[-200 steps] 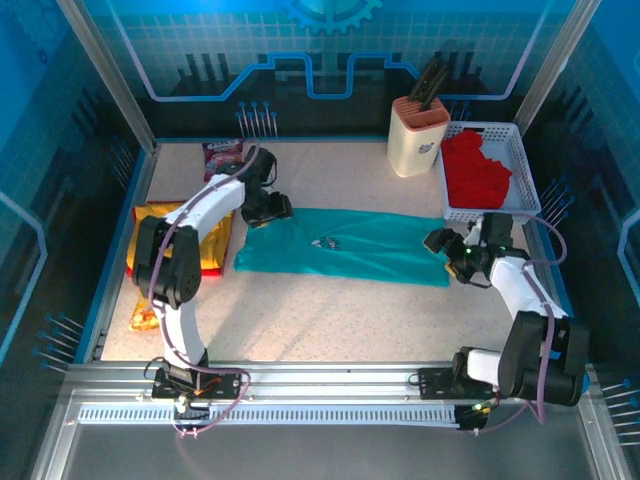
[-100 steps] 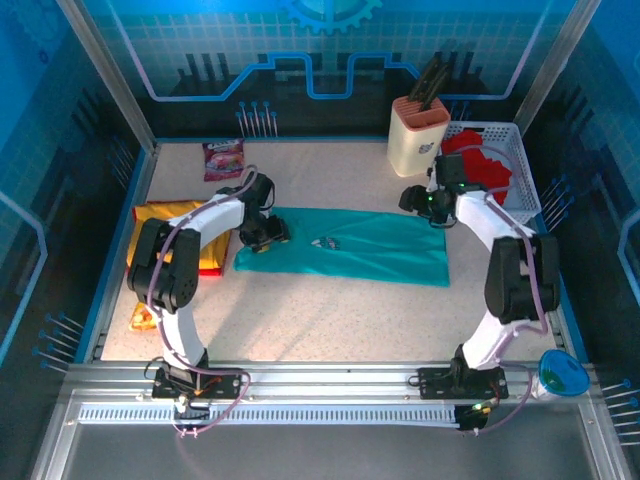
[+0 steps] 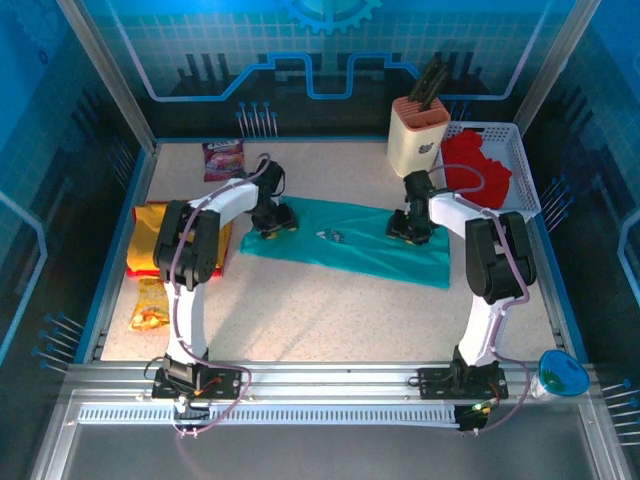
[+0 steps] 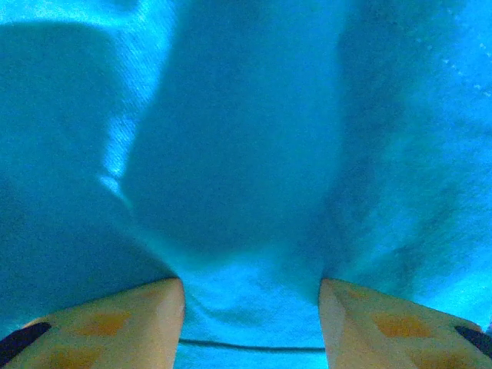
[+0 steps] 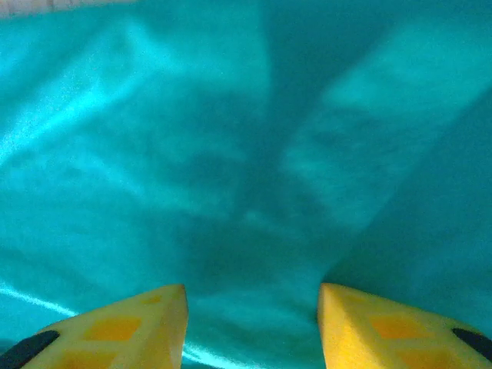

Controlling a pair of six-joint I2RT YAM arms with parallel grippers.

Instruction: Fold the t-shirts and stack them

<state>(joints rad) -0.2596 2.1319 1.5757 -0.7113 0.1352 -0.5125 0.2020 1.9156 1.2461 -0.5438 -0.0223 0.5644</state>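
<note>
Moved in on the teal t-shirt (image 3: 350,245) from both ends

Shifted since a second ago: right fingers (image 3: 408,226), from the near right end of the teal t-shirt, up past the basket, then down onto its far right part; left fingers (image 3: 272,218), a little further right along the far left edge. Dragged along too: the shirt's left end, now pulled in and narrower, the whole cloth skewed, near edge slanting down to the right.

Teal t-shirt: spread on the counter (image 3: 330,310), mid-field between the two arms, small white print (image 3: 328,235) left of its middle.

Left fingers, wrist view (image 4: 131,323): partway closed, ridge of teal cloth bunched up between them, tips still apart.

Right fingers, wrist view (image 5: 123,330): partway closed, pressed into teal cloth, creases running toward the gap; pinched or only pressing, cannot tell.

Elsewhere:
- red t-shirt (image 3: 478,168) crumpled in the white basket (image 3: 530,185) at far right
- knife block (image 3: 418,135) just left of the basket
- yellow t-shirt (image 3: 150,228) folded at the left edge, partly under the left arm
- pink snack packet (image 3: 222,158) at far left
- orange snack packet (image 3: 148,312) near left, just below the yellow t-shirt
</note>
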